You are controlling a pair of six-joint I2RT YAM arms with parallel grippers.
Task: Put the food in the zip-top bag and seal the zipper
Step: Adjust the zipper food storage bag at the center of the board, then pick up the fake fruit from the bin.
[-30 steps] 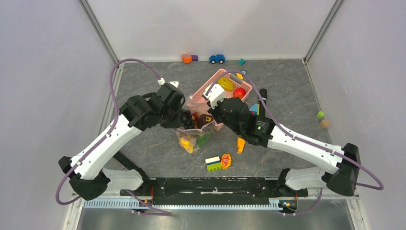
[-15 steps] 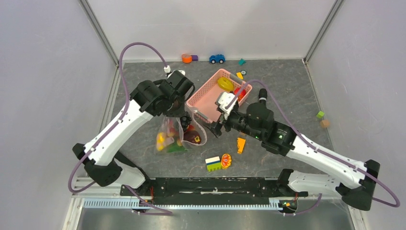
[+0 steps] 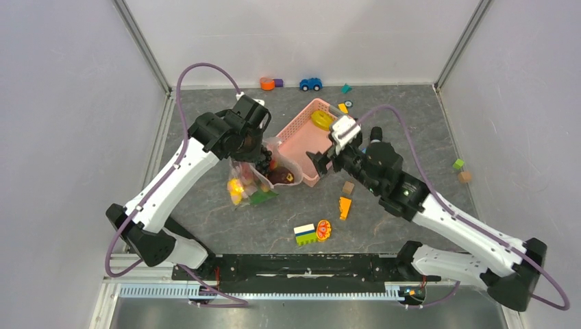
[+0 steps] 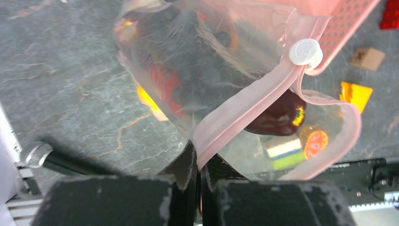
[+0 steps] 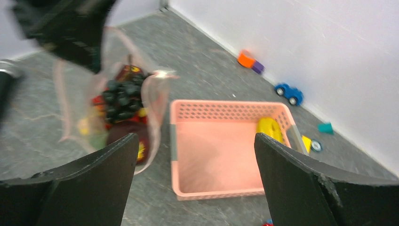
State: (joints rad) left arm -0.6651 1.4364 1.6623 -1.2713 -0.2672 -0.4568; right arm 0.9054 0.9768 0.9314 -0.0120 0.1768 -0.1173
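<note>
The zip-top bag hangs clear and soft just left of the pink basket, with food inside. I see a dark red apple, dark berries, a yellow citrus and green bok choy. My left gripper is shut on the end of the pink zipper. A white slider sits partway along the zipper, and past it the mouth gapes. My right gripper stands wide open and holds nothing, over the basket's near edge and apart from the bag.
The pink lattice basket holds a yellow piece. An orange wedge, a brown cube, a striped block and an orange disc lie toward the front. A blue car and small pieces line the back wall.
My right gripper let go of the bag, opened wide and drew back to the right. My left gripper carried the bag up and back, still shut on its zipper.
</note>
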